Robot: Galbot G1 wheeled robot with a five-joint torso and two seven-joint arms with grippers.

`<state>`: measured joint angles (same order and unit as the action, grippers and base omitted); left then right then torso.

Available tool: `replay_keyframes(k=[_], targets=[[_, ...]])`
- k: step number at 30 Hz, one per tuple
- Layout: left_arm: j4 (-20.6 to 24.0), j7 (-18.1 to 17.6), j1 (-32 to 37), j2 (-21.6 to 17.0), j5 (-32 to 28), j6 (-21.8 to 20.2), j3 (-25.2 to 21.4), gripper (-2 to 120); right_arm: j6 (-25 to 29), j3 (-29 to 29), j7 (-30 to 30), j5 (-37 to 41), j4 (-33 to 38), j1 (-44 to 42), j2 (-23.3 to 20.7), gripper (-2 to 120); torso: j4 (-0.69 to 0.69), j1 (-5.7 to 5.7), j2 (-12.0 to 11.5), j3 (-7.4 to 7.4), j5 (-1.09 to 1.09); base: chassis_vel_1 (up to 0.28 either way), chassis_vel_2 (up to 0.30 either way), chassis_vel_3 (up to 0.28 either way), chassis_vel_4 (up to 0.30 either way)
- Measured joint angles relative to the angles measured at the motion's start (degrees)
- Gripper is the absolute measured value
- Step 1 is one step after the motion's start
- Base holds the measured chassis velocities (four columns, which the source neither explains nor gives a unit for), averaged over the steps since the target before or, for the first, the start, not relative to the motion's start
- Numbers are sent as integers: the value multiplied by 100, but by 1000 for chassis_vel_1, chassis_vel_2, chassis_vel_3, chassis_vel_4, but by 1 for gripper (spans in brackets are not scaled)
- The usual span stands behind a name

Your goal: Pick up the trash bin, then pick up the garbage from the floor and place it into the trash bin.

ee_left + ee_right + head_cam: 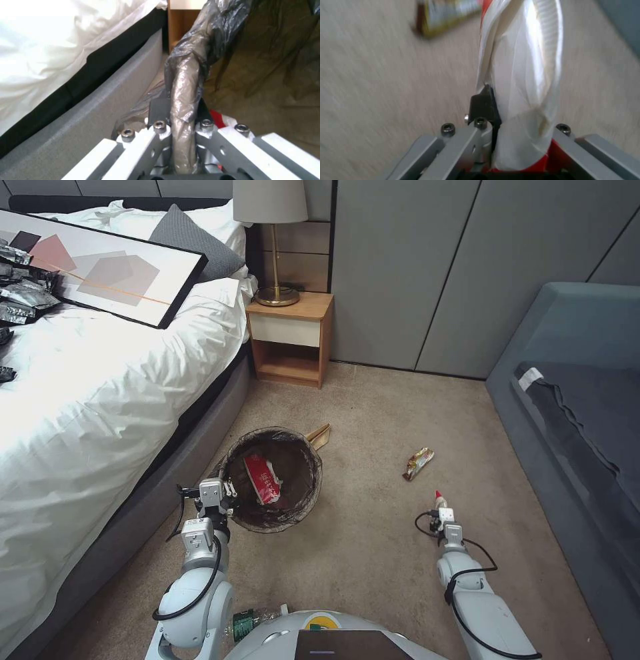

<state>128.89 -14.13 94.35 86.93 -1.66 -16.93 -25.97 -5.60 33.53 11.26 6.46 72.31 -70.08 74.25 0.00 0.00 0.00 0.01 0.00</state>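
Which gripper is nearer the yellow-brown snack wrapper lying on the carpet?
Right. The right gripper sits just short of the yellow-brown snack wrapper; the left gripper is across at the bag-lined bin.

A beige-brown short-pile carpet [373,413] covers the room. On the left stands a bed [100,400] with a white duvet, a grey upholstered base and a dark headboard at the far end. White pillows and a grey cushion [193,237] lie at its head, and a large framed abstract picture [107,267] rests flat across the duvet. Just beside the bed, at the far wall, stands a wooden nightstand [290,340] with a pale drawer front and an open shelf below. A brass-based lamp [272,220] with a pale shade stands on it. Grey panelled walls [413,267] run across the far side. On the right sits a blue-grey upholstered sofa [573,380].
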Motion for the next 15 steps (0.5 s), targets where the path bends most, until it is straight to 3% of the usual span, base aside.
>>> replay_keyframes(k=[4, 10, 15], targets=[[-2, 1, 2, 3, 0, 0, 1, 0, 6, -1, 99, 4, 736, -233, 25, 0, -1, 0, 0, -1, -1, 0, 0, 0, 0], [-2, 0, 5, 3, 1, 0, -2, 0, 142, -19, 111, 13, 1029, -317, 40, 0, -2, 0, 0, -1, 0, 0, 0, 0, 0], [-5, 1, 7, 4, 1, 1, -4, 0, 597, -67, 30, 69, 1417, -410, 62, 0, 3, 0, 0, -1, -1, 0, 0, 0, 0]])
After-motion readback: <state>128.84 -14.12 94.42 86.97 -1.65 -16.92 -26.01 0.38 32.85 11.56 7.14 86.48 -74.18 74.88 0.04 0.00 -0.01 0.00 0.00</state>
